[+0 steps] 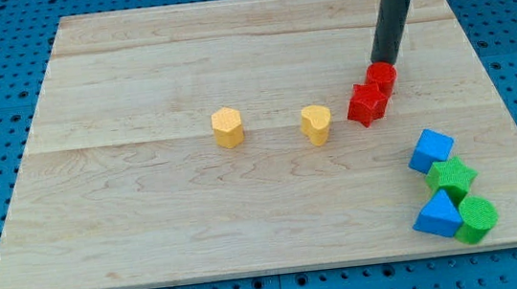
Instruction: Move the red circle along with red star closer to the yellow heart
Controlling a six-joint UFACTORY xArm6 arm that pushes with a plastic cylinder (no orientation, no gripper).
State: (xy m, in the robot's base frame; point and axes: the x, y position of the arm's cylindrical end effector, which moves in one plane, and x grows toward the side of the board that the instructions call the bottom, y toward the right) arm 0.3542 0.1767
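Observation:
The red circle [381, 76] and the red star [367, 103] touch each other right of the board's centre, the circle up and to the right of the star. The yellow heart [315, 123] lies just left of the star, with a small gap between them. My tip [384, 59] stands at the circle's upper edge, touching or nearly touching it. The dark rod rises from there to the view's top.
A yellow hexagon [227, 127] lies left of the heart. At lower right a cluster holds a blue cube [430, 149], a green star [452, 179], a blue triangle [437, 214] and a green cylinder [478, 219]. The wooden board [151, 223] lies on a blue pegboard.

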